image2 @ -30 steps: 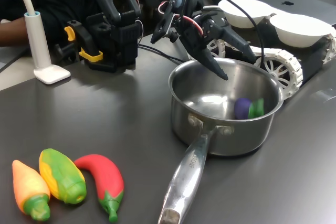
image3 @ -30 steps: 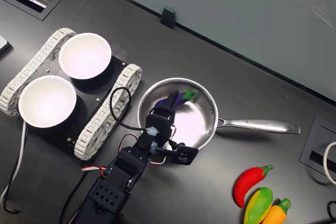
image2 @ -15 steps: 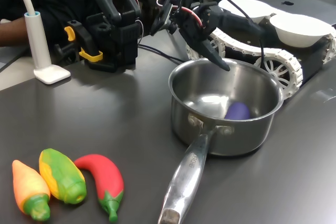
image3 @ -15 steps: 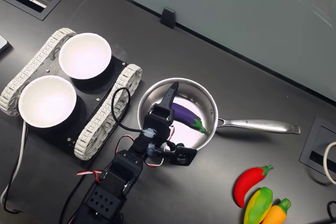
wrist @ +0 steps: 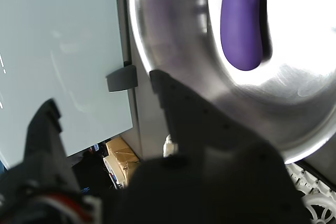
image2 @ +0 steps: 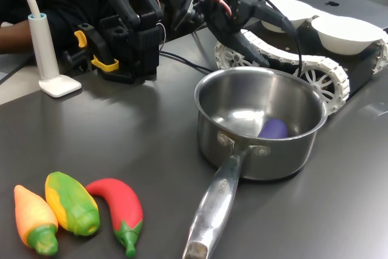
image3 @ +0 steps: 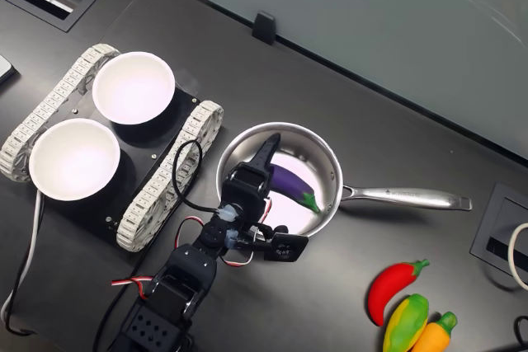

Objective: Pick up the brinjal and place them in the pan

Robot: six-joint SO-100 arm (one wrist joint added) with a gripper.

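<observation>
The gripper [image3: 266, 152] hangs empty with its jaws parted above the rim of the pan [image3: 330, 204], nearer the first exterior view's left. The brinjal [image3: 290, 185] lies apart from it, inside on the pan's floor, on the dark desk [image3: 396, 146].

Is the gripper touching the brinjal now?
Apart. In the first exterior view the gripper is above the pan rim, while the brinjal lies inside.

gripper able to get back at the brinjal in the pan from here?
Probably yes. The brinjal lies uncovered on the floor of the pan, and the empty gripper hangs over the open rim; nothing sits between them.
</observation>
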